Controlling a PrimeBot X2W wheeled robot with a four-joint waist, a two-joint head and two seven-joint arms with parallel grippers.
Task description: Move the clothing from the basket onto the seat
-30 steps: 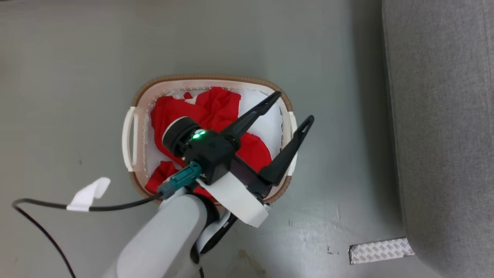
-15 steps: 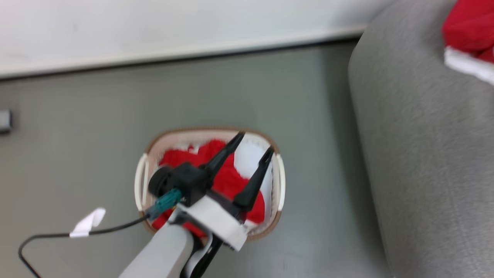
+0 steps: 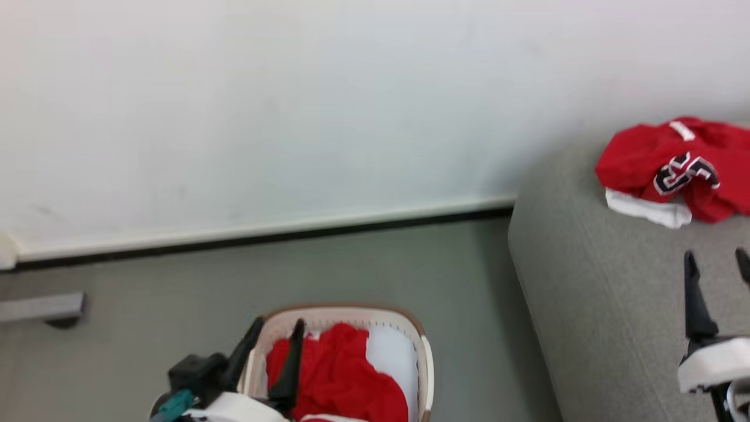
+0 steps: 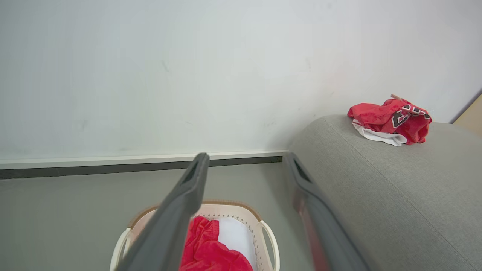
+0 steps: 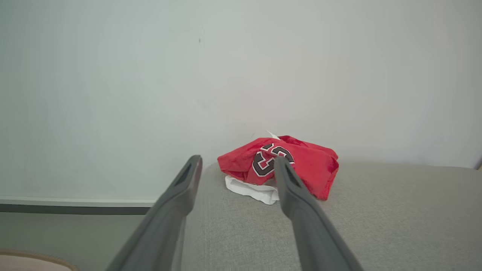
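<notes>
The white basket with a brown rim stands on the floor, and red clothing lies bunched inside it. My left gripper is open over the basket's left side, holding nothing. In the left wrist view its fingers spread above the basket. On the grey seat, near the wall, rests another red garment with black numerals and white trim. My right gripper is open above the seat, short of that garment, with nothing between its fingers.
A white wall with a dark baseboard runs behind the basket and the seat. A grey metal bar lies low at the far left. Grey-green floor separates the basket from the seat's rounded corner.
The head camera has tilted up from the basket to the wall and seat, bringing the garment on the seat and my right gripper into view. My left gripper stays open over the basket.
</notes>
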